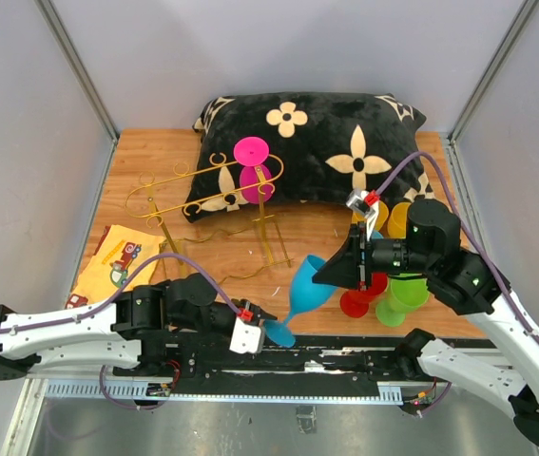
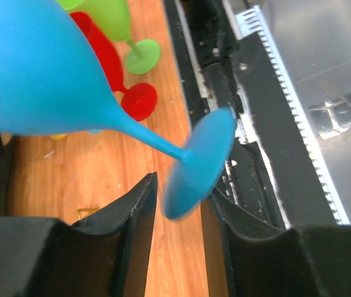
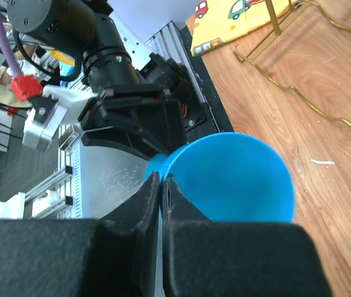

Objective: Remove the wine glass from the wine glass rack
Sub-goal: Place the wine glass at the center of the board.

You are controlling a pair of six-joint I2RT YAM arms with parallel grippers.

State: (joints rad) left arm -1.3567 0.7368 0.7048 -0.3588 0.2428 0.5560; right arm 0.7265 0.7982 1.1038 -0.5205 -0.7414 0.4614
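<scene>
Nearest us, the left tool (image 2: 181, 190) has its black jaws parted, with the foot of a blue glass (image 2: 39, 74) loose between them; we cannot see either finger pressing on it. At the other end, the right tool (image 3: 161, 179) is pinched tight on the thin rim of the bowl. That glass lies tilted in the air on the near side of the rack (image 1: 193, 187), well apart from it, over the tabletop (image 1: 317, 223). A pink glass (image 1: 254, 157) hangs foot-up in the rack's rails. We judge both glasses to be light, stiff plastic, smooth and rather slippery, not very fragile. A rim pinch could let the blue glass swing, so the stem just under the bowl seems the surer hold. For the pink glass, we would take the bowl or stem below the rails and slide it out along them.
</scene>
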